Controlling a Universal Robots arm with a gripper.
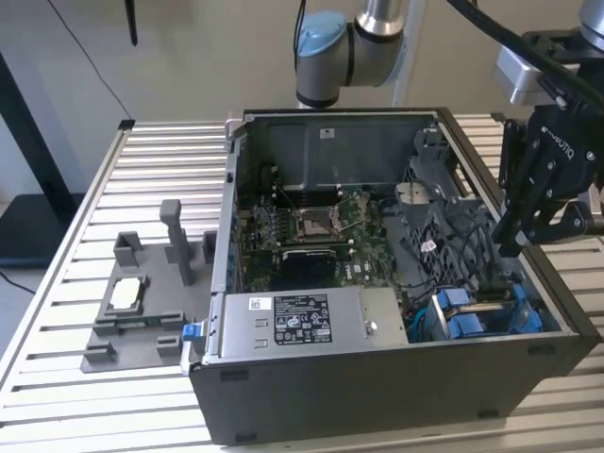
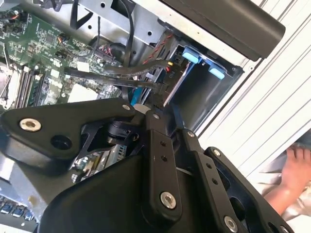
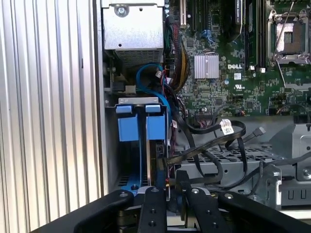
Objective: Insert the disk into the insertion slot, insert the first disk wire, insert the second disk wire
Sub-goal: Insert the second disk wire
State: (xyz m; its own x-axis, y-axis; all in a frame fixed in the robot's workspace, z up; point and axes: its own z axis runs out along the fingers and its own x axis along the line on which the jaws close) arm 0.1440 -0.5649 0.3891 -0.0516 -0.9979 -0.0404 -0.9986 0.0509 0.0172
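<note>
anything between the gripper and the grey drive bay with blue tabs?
Black cables cross just off the black gripper, beside the grey drive bay with blue tabs, in the first wrist view.

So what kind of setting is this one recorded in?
It looks like a lab or test bench for computer assembly: an open desktop computer case with its motherboard exposed sits on a slatted aluminium table, beside a grey fixture tray, with the robot arm over it.
</note>
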